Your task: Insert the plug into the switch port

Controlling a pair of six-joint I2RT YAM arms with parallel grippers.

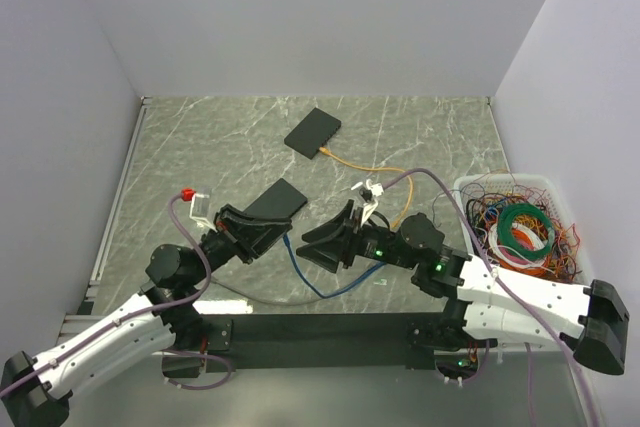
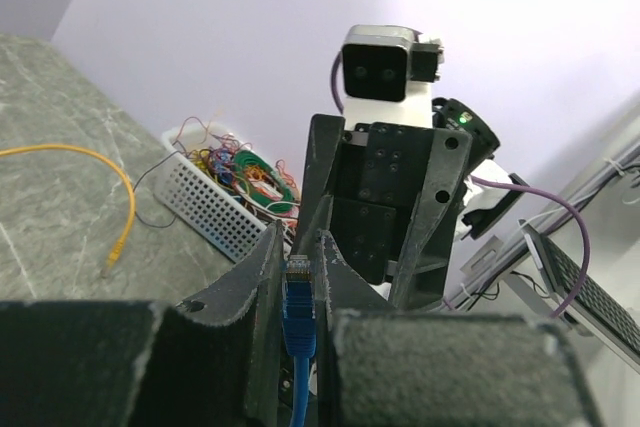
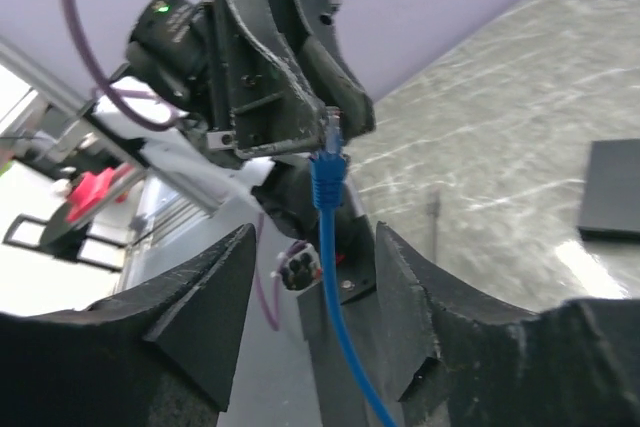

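My left gripper (image 1: 272, 232) is shut on a blue cable plug (image 2: 298, 297), whose clear tip sticks up between the fingers. It holds the plug above the table, facing my right gripper (image 1: 318, 239). The right gripper is open, and its fingers (image 3: 200, 317) stand on either side of the hanging blue cable (image 3: 335, 277) without touching it. The plug (image 3: 328, 162) shows there in the left gripper. A black switch (image 1: 313, 132) lies at the back centre with an orange cable (image 1: 365, 162) plugged into it. A second flat black box (image 1: 277, 199) lies just behind the left gripper.
A white perforated basket (image 1: 470, 187) full of tangled coloured cables stands at the right, and its wall also shows in the left wrist view (image 2: 205, 212). The blue cable (image 1: 315, 292) loops on the table between the arms. White walls close in the marble table.
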